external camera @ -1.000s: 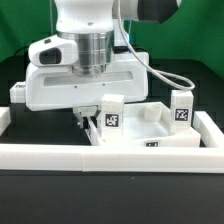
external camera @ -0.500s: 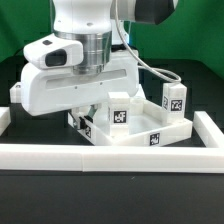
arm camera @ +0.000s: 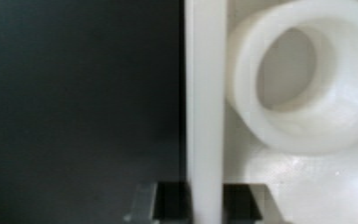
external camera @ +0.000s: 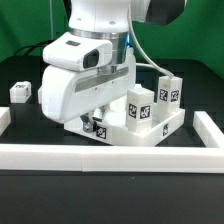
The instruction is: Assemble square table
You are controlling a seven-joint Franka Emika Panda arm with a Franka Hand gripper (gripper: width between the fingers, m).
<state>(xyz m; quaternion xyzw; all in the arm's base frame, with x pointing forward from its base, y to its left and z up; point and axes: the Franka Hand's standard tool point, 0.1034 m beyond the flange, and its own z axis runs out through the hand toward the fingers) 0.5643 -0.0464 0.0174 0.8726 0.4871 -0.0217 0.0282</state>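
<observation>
To the exterior view's left of the pincer [external camera: 97, 122], well apart from it, one small leg block [external camera: 20, 92] was seen lying on the black table [external camera: 30, 190]. The pincer was clenched on the square table top [external camera: 118, 131], whose thin raised rim [arm camera: 201, 90] was nipped between the dark fingertips [arm camera: 167, 200], just beside a round socket [arm camera: 309, 85]. To the exterior view's right of the pincer, a second leg block [external camera: 140, 108] was stood upright near it and a third leg block [external camera: 168, 93] farther off.
</observation>
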